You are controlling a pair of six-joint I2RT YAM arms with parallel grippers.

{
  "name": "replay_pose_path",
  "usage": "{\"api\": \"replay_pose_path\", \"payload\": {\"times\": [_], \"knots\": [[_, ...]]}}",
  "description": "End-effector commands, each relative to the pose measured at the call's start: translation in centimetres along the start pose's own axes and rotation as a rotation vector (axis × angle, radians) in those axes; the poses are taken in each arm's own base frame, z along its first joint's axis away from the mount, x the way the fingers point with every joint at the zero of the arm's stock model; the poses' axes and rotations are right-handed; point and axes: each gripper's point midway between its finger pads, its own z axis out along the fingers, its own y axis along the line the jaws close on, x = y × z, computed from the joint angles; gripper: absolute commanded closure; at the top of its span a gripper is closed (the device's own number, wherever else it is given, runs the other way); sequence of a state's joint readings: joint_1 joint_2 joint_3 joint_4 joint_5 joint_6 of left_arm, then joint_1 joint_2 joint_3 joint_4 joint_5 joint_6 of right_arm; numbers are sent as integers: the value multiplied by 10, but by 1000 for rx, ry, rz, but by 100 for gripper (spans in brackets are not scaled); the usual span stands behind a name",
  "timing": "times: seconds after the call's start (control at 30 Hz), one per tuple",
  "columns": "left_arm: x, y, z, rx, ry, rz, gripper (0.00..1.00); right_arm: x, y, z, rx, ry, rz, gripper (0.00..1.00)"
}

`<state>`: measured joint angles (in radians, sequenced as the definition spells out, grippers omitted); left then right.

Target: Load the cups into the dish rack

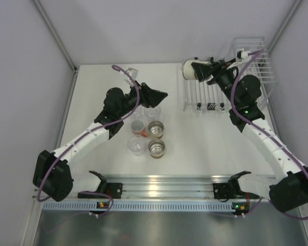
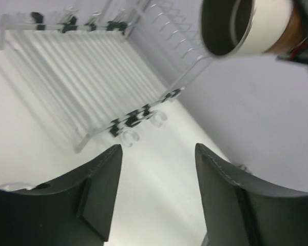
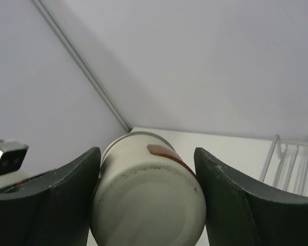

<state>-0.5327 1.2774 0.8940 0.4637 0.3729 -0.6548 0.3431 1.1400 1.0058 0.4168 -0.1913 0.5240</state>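
- A cream cup point(image 1: 191, 69) is pinched between the right fingers point(image 3: 56, 205). It lies on its side, with its cream base turned toward the wrist.
- This cup is held in the air over the far left corner of the low bars of the rack point(image 1: 256, 61). It has not yet been set down.
- No cup can be made out in the rack, on the low bars or in the taller basket. Part of the basket is hidden by the right arm point(image 1: 251, 110).
- The left fingers point(image 2: 100, 195) are spread, with nothing between them. They are poised over the group of cups at the left middle of the tabletop point(image 1: 205, 143), high above a clear cup point(image 1: 153, 112).
- Below that cup, four more are seen standing upright on the tabletop, close together in two rows.
  - In the nearer row, a second clear cup point(image 1: 136, 145) stands beside a brown cup point(image 1: 156, 148).
  - In the row behind, a salmon cup point(image 1: 137, 126) stands beside a second brown cup point(image 1: 156, 128).
- A third clear cup point(image 1: 135, 110) seems to stand under the left arm point(image 1: 92, 136), but it is hard to tell there.
- The task is judged to be at its start. One cup is about to be placed, and six appear to be left on the tabletop to be picked up and loaded.
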Motion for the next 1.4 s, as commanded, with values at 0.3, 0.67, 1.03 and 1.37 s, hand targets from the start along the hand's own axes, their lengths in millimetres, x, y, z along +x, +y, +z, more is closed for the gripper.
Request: {"api": "replay_pose_path", "payload": {"times": [0.3,0.67,1.03,1.37], "knots": [[-39,28,-47,-350,108,292,2,3,-101,119,376,252,-279,100],[-48,68,-60,-534,169,446,2,51,-195,171,635,373,-412,100],[-40,89,-66,-529,185,379,2,80,-288,131,864,464,-417,100],[-33,96,-69,-542,202,377,2,84,-341,105,949,504,-381,100]]}}
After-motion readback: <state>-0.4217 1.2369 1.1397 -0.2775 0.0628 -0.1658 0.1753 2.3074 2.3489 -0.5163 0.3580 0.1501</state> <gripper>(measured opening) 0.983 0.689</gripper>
